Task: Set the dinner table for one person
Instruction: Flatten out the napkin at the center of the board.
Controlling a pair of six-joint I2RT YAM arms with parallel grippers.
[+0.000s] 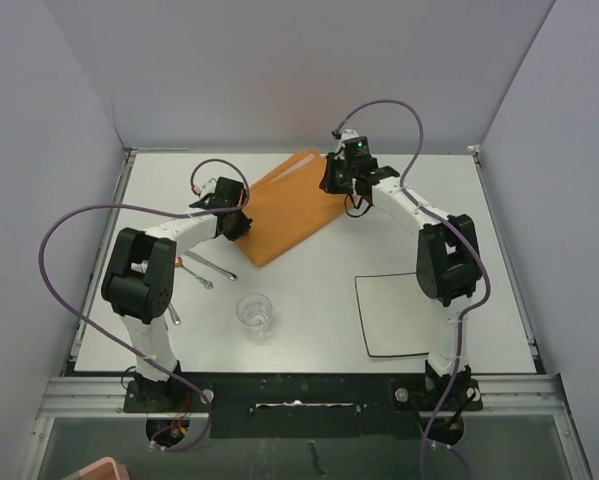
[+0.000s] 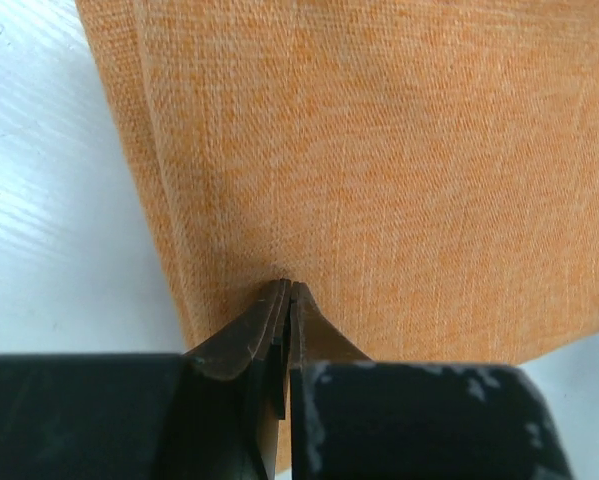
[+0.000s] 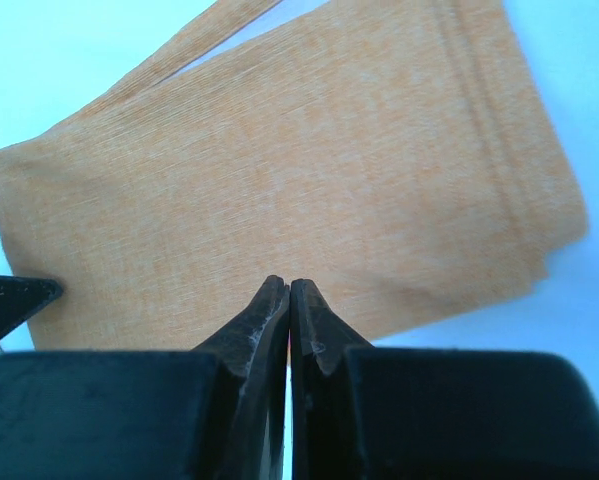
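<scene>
— Where is the large, flat, matte white dinner table (image 1: pixel 309 290)?
— It lies beneath both arms, spreading from their bases to the far wall.
— What sits on it?
— An orange folded cloth mat (image 1: pixel 284 205) lies slanted at the far middle. The left gripper (image 2: pixel 287 285) is clenched on its edge, and the fabric lies flat at the tips. The right gripper (image 3: pixel 287 283) is pressed closed over the mat's opposite side. Whether it pinches fabric, I cannot tell.
— Anything nearer?
— A square white plate (image 1: pixel 394 315) sits on the right, a clear drinking glass (image 1: pixel 256 312) in the middle and metal cutlery (image 1: pixel 209 268) on the left.
</scene>
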